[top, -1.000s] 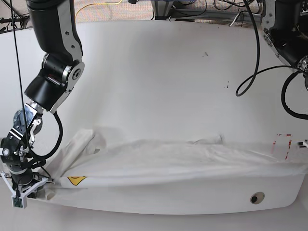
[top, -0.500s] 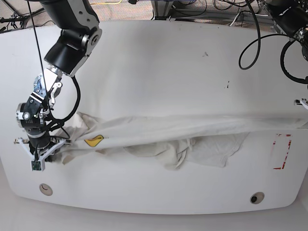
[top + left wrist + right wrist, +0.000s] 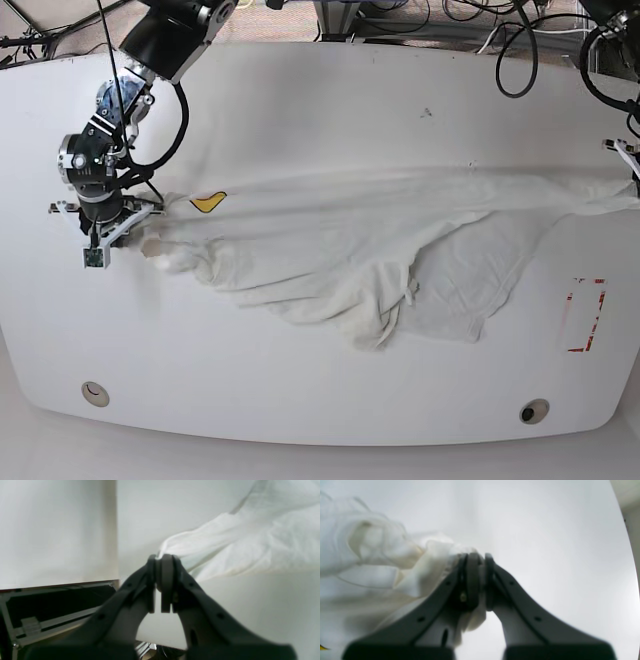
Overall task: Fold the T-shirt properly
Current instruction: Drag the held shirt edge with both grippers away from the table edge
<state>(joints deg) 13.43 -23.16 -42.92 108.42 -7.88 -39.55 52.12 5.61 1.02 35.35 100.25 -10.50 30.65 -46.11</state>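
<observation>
The white T-shirt [image 3: 380, 260] lies stretched across the table [image 3: 320, 110], its upper edge taut between both grippers and the rest trailing in wrinkles toward the front. A yellow piece of the print [image 3: 207, 201] shows near its left end. My right gripper [image 3: 140, 232] is at the left of the base view, shut on a bunched corner of the T-shirt [image 3: 382, 555]; the right wrist view shows the gripper [image 3: 478, 557] with cloth pinched between its jaws. At the base view's right edge my left gripper [image 3: 633, 190] is shut on the other end. In the left wrist view that gripper [image 3: 160, 560] clamps the T-shirt [image 3: 250, 542] by a thin edge.
A red rectangular mark [image 3: 585, 315] sits on the table at the right front. Two round holes [image 3: 535, 411] [image 3: 94, 392] lie near the front edge. Cables [image 3: 520, 60] hang at the back. The left wrist view shows the table's edge with a dark frame [image 3: 50, 605] below it.
Both grippers have carried the shirt's held edge from the table's front edge toward the far side. The shirt's body now trails on the table behind that edge.
</observation>
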